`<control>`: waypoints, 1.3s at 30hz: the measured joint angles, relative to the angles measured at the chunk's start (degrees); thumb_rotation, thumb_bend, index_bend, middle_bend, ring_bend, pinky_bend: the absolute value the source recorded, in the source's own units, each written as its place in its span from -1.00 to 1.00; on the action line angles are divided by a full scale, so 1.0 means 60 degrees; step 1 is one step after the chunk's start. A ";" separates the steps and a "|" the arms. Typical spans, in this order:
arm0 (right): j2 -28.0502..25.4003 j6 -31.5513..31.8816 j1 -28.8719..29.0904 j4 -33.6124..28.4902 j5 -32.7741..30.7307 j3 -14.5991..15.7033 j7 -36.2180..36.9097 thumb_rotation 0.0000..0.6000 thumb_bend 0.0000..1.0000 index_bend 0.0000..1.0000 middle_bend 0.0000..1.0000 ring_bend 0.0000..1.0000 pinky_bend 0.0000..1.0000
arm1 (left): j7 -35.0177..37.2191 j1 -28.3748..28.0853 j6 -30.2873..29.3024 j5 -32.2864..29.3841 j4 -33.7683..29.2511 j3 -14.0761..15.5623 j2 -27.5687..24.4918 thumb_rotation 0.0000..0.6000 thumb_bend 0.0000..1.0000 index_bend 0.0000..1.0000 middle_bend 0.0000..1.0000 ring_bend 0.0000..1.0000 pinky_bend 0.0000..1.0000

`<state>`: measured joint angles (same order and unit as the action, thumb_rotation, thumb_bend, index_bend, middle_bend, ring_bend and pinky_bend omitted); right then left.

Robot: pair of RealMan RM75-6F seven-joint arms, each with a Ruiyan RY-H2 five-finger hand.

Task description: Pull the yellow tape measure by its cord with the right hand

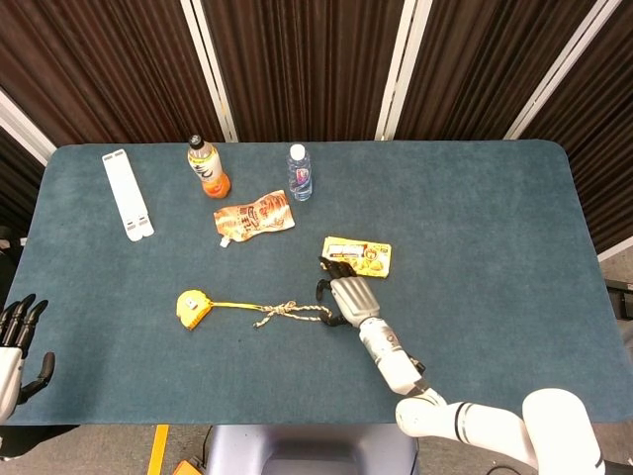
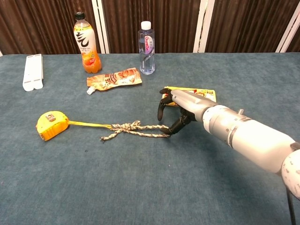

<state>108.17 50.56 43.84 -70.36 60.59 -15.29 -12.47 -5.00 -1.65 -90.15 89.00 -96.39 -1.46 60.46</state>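
The yellow tape measure (image 1: pixel 192 306) (image 2: pixel 50 125) lies on the blue table, left of centre. Its yellow tape runs right into a knotted braided cord (image 1: pixel 292 314) (image 2: pixel 136 130). My right hand (image 1: pixel 344 293) (image 2: pixel 180 105) hovers over the cord's right end, fingers apart and curled downward. The thumb tip sits at the very end of the cord, with nothing gripped. My left hand (image 1: pixel 20 341) hangs off the table's near left corner, fingers spread and holding nothing.
A yellow snack packet (image 1: pixel 361 255) (image 2: pixel 201 93) lies just behind my right hand. Further back are an orange pouch (image 1: pixel 254 215) (image 2: pixel 115 78), an orange drink bottle (image 1: pixel 208 166) (image 2: pixel 84 43), a water bottle (image 1: pixel 300 172) (image 2: pixel 146 41) and a white flat piece (image 1: pixel 127 194) (image 2: pixel 33 71).
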 measured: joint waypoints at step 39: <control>0.0058 0.0059 0.0070 -0.0103 -0.0420 0.0209 -0.0713 1.00 0.06 0.68 -0.72 -0.92 -1.00 | 0.0162 0.0102 -0.0098 0.0161 -0.0090 0.0076 -0.0127 1.00 0.03 -0.90 -1.00 -1.00 -0.88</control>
<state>108.51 50.91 44.26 -70.98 58.07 -14.03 -16.75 -4.03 -1.03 -90.73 89.96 -96.93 -1.00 59.70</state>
